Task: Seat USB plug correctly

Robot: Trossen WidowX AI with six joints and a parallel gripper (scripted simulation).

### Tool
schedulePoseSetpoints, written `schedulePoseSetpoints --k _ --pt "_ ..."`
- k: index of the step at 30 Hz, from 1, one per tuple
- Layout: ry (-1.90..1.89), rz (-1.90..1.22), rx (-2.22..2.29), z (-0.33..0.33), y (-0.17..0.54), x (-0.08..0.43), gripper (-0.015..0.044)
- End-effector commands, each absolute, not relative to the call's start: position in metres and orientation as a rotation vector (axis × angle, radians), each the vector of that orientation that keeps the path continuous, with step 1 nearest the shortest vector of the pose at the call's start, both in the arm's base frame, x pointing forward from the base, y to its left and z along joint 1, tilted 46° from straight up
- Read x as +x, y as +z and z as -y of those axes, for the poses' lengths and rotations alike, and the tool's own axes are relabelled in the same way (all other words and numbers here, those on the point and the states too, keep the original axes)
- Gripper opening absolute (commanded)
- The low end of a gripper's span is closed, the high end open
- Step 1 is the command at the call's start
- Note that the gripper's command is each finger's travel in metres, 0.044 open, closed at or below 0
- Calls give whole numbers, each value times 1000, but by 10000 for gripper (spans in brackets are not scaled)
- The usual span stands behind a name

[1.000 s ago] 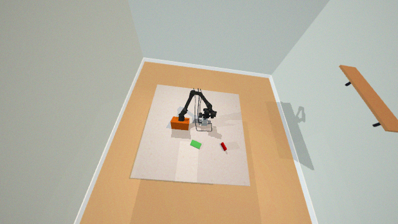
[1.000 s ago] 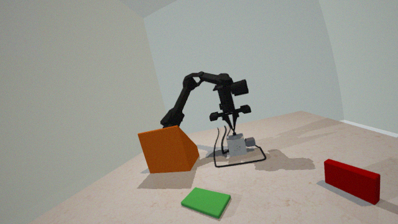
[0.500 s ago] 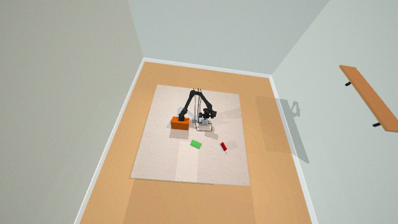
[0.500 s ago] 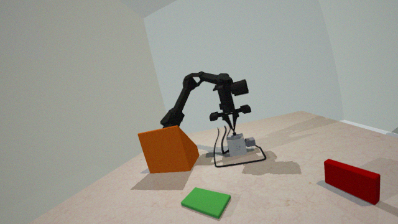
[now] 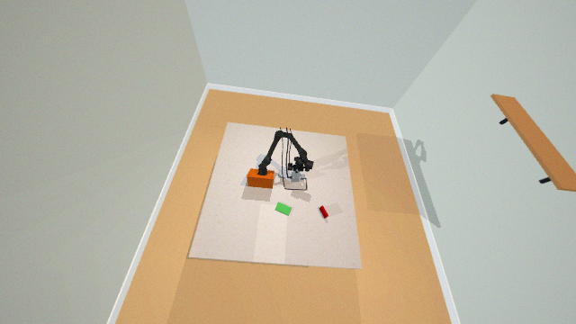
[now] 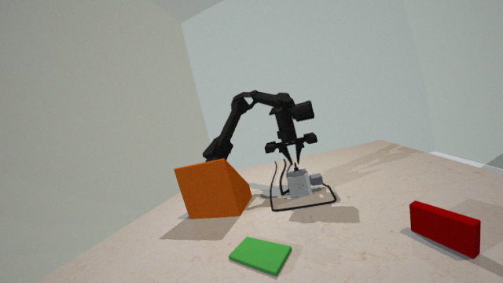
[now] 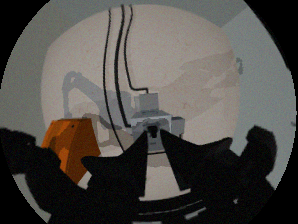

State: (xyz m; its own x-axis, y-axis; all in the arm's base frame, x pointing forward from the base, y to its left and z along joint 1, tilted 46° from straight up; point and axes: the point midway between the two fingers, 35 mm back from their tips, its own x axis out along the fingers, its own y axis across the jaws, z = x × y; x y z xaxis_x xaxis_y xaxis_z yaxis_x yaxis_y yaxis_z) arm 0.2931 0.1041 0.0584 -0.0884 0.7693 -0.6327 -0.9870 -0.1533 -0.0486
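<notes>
The hand [image 5: 297, 171] [image 6: 295, 163] [image 7: 153, 132] is slightly open, its tips pointing down on either side of the black plug [image 6: 296, 168] [image 7: 153, 133], with a narrow gap and no firm hold showing. That placing suits either taking the plug from above or letting it go; which is meant, I cannot tell. The plug stands in the top of the cube [image 5: 295, 177] [image 6: 299, 185] [image 7: 163, 119]; its depth and which way round it sits are too small to judge. Keeping the tips straight above should spare the neighbouring adapters a knock. The slab [image 5: 283, 209] [image 6: 260, 255] lies flat and the red block [image 5: 323, 211] [image 6: 444, 229] stands on edge, both well apart from the work, so the red one would probably topple more easily.

Counted: one arm, one cube, one black plug between the tips, two grey adapters, three cables in the wrist view, one orange block [image 5: 260, 181] [image 6: 208, 192] [image 7: 80, 140], one green slab, one red block, one worktop [image 5: 225, 229] [image 6: 346, 255] [image 7: 165, 50].
</notes>
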Motion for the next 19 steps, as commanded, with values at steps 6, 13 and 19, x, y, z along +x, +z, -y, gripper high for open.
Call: schedulePoseSetpoints --k 6,13,19 --pt "1632 -464 -621 -104 59 293 95" --pt "1633 -464 -622 -101 62 293 95" --pt "1633 -464 -622 -96 66 294 95"
